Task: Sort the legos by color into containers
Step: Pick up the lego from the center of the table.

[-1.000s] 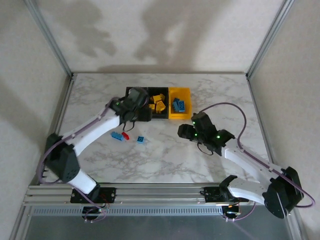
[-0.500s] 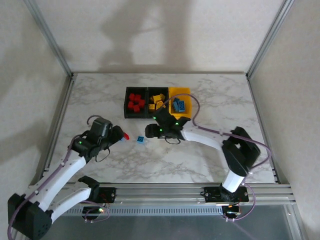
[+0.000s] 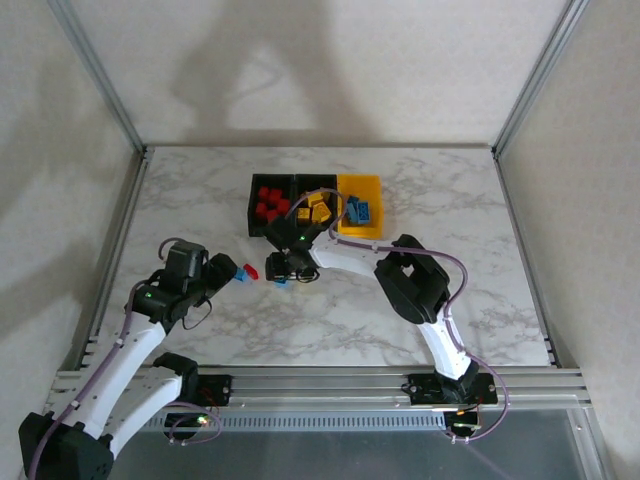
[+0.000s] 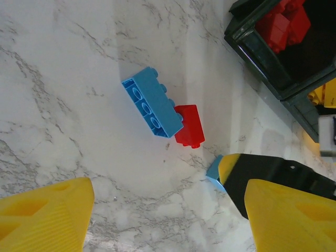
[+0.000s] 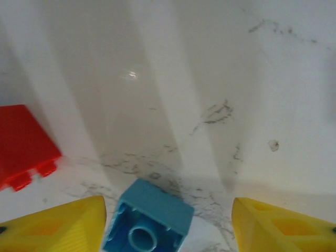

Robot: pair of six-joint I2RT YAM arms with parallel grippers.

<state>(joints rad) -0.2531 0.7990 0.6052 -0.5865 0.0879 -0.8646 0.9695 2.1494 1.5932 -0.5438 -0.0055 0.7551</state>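
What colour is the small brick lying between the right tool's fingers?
Light blue; the small brick shows best in the right wrist view.

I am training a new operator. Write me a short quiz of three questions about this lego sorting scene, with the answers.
1. Which bin holds the blue legos? A) left black bin B) middle black bin C) yellow bin
2. True or false: the right jaws are shut on the small blue brick.
3. How many bricks lie loose on the table, outside the bins?

Key
1. C.
2. False: the jaws stand open, one on each side of that brick.
3. Three: the small blue brick, a long blue brick and a red brick touching it.
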